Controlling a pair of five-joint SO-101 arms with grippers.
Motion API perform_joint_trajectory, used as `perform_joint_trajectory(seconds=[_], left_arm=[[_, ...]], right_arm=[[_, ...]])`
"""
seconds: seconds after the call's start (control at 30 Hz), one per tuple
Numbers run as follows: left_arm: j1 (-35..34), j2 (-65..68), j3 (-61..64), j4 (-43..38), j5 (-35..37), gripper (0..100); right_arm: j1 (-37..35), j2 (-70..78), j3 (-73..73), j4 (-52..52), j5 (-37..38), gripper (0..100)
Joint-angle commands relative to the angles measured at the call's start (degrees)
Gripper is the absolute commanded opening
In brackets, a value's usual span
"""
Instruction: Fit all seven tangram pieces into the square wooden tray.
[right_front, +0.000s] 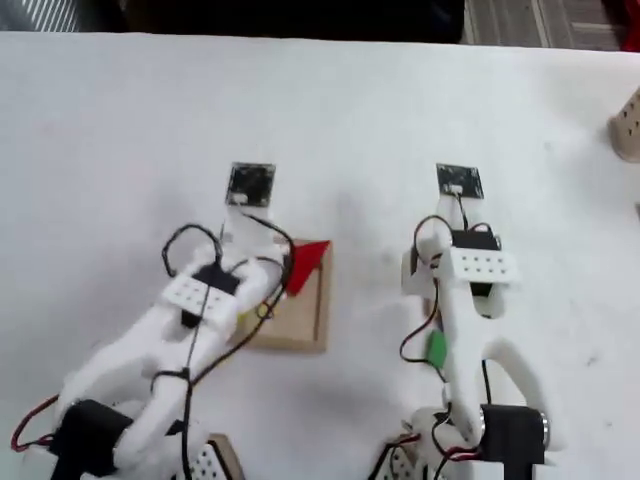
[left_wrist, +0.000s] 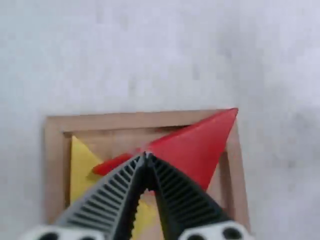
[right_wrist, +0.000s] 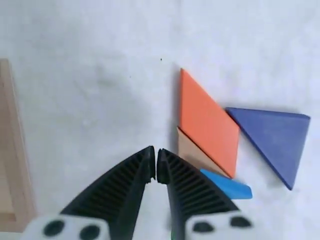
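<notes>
The left gripper (left_wrist: 147, 159) is closed and empty over the red triangle (left_wrist: 195, 147), tilted just ahead of its tips, one corner riding the wooden tray (left_wrist: 54, 150) rim. A yellow triangle (left_wrist: 80, 165) lies inside. The right gripper (right_wrist: 155, 161), nearly closed and empty, hangs beside the unplaced orange parallelogram (right_wrist: 207, 125) and blue triangle (right_wrist: 275, 135).

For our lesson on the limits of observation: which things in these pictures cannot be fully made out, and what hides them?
High view: green piece, shape hidden by the right arm over it; tray interior, covered by the left arm.
Left wrist view: yellow triangle, near part behind the jaws.
Right wrist view: light blue piece, one end behind the jaws.
</notes>
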Motion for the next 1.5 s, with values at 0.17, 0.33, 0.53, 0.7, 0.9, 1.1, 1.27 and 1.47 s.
perform_joint_trajectory(seconds=[0.17, 0.33, 0.53, 0.7, 0.9, 1.1, 1.27, 1.47], left_arm=[[-5.49, 2.42, -0.44, 0.09, -0.18, 2], [-9.01, 2.51, -0.09, 0.44, -0.18, 2], [-9.89, 2.33, -0.18, 2.11, -0.18, 2], [-10.59, 2.15, -0.18, 2.11, -0.18, 2], [-13.14, 1.19, -1.67, 2.11, -0.18, 2], [-2.59, -7.25, -0.44, 1.05, -0.18, 2], [8.92, -8.22, 1.58, -5.54, 4.66, 2], [13.49, 1.36, -0.7, -10.11, 5.54, 2]], right_arm=[[-0.4, -0.22, -0.18, -1.19, 0.7, 2.1], [-0.4, -0.22, -0.18, -1.19, 0.7, 2.1], [-0.4, -0.22, -0.18, -1.19, 0.7, 2.1], [-0.31, -0.22, -0.18, -1.19, 0.7, 2.1], [-0.31, -0.22, -0.18, -1.19, 0.7, 2.1], [-0.31, -0.22, -0.18, -1.19, 0.7, 2.1], [0.04, -0.22, -0.18, -1.54, 0.7, 2.1], [0.48, -0.22, 0.44, -2.07, 0.7, 2.1]])
